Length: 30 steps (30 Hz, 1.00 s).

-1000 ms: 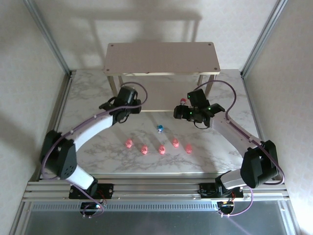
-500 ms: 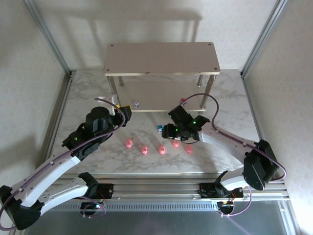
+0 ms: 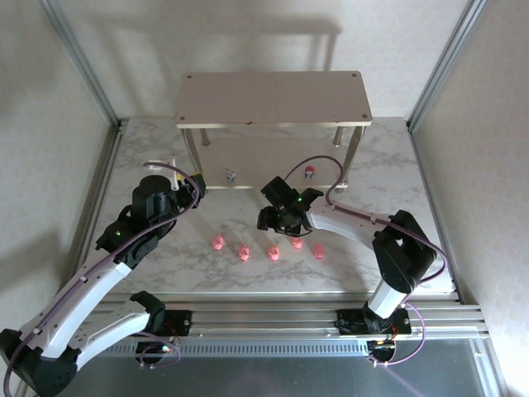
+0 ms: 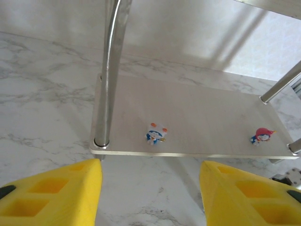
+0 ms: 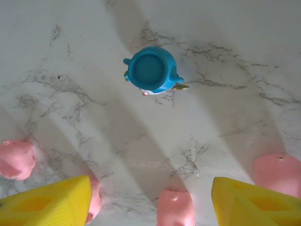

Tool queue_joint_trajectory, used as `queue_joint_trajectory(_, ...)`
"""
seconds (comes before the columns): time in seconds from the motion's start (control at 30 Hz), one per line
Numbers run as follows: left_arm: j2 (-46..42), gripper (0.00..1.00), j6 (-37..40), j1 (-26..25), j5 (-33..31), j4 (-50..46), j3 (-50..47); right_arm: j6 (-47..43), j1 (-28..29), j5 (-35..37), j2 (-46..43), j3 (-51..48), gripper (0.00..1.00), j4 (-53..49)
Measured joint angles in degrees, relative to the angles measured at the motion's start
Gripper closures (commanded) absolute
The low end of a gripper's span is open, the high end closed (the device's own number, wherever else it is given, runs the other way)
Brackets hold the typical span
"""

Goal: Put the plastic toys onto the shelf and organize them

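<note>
On the marble table before the shelf, the right gripper hangs straight above a blue toy, jaws spread and empty, apparently lined up to pick it.

Two toys stand on the lower board, a white one and a red-capped one, well apart near its front edge, seemingly leaving room between. The left gripper faces them, jaws apart, holding nothing. Five pink pigs wait in a loose row on the table; the top board carries none. Eight toys in all.
</note>
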Motion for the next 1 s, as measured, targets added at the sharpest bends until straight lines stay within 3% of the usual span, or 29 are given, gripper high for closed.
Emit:
queue_joint_trajectory(0.2, 0.0, 0.42, 2.7, 2.8, 2.3, 0.0, 0.0, 1.9, 0.6, 4.3, 4.7, 3.2, 0.43, -0.2)
queue_joint_trajectory(0.43, -1.8, 0.42, 4.0, 5.2, 4.3, 0.1, -1.1, 3.4, 0.6, 4.8, 6.6, 4.1, 0.37, 0.0)
queue_joint_trajectory(1.0, -3.3, 0.41, 5.5, 8.1, 6.4, 0.0, -1.7, 4.4, 0.6, 4.3, 11.8, 7.0, 0.37, 3.9)
